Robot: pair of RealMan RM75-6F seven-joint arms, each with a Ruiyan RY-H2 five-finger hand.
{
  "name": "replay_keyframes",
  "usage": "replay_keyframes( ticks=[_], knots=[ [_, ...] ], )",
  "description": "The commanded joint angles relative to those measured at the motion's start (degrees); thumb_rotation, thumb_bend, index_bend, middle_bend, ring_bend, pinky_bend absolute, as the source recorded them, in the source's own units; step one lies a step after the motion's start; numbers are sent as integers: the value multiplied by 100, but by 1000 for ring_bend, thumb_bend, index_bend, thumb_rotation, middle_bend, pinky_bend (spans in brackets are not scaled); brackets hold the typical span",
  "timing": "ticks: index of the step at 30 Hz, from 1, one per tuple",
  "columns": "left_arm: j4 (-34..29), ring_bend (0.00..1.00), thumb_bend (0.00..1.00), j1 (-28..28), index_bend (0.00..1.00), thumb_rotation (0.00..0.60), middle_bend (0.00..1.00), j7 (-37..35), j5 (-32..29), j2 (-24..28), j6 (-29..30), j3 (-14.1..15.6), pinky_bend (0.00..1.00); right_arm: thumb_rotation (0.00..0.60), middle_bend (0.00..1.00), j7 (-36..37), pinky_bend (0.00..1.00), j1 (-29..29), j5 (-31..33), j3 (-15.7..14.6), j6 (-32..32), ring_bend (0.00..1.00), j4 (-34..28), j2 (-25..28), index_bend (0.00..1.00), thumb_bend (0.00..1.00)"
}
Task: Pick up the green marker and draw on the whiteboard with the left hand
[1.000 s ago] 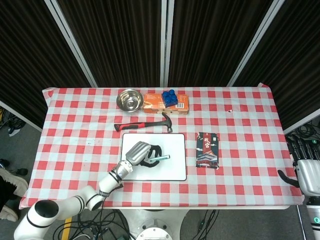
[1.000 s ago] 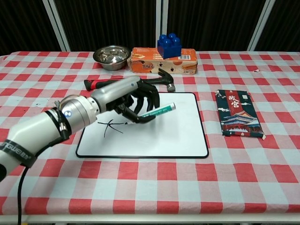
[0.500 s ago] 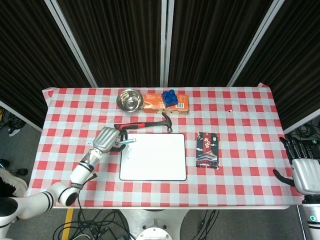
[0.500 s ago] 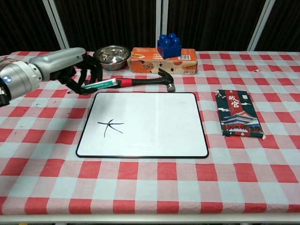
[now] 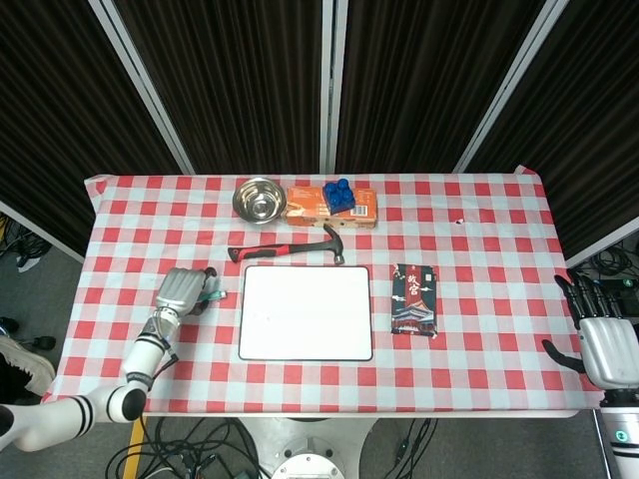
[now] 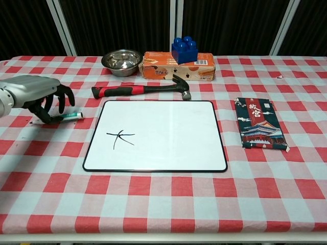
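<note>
We see the left hand [image 6: 38,97] over the green marker [image 6: 69,117], its grip unclear; the marker lies low under the palm, just left of the whiteboard [image 6: 158,135].

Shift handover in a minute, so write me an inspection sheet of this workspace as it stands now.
Surface: table with red and white checked cloth, lying flat.
Job's things: whiteboard flat at the centre, a small black mark on its left part; green marker lies on the cloth left of the board, under the left hand.
Clutter: hammer, steel bowl, orange box with a blue block on top, dark packet.
Hands: left hand over the marker, grip unclear; right hand off the table's right edge, fingers apart, holding nothing.
Cables: black cables on the floor below the table's front edge.
Surroundings: dark curtains behind.
</note>
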Motion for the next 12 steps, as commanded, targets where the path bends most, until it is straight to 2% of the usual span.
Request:
replay_keyframes(
  ticks=[1, 2, 6, 9, 12],
  knots=[
    [-333, 267, 258, 113, 92, 600, 185, -90, 142, 193, 349, -84, 633, 600, 0, 14, 99, -24, 26, 5, 25, 0, 11, 13, 0, 101],
    [-477, 248, 255, 190, 90, 600, 174, -187, 206, 304, 492, -114, 595, 600, 0, 21, 99, -35, 44, 7, 31, 0, 14, 22, 0, 101],
    [-1088, 243, 248, 764, 91, 600, 172, -870, 662, 937, 1374, -158, 560, 600, 0, 56, 99, -92, 122, 10, 60, 0, 41, 51, 0, 101],
    [-1285, 242, 234, 1373, 91, 600, 173, -1316, 1083, 1390, 2254, -15, 503, 600, 0, 114, 99, -120, 161, 8, 65, 0, 99, 35, 0, 101],
    [-1290, 215, 215, 1962, 98, 600, 173, -1691, 1354, 1757, 2873, 233, 379, 600, 0, 220, 99, -109, 110, -2, 60, 0, 179, -21, 0, 101]
  ],
)
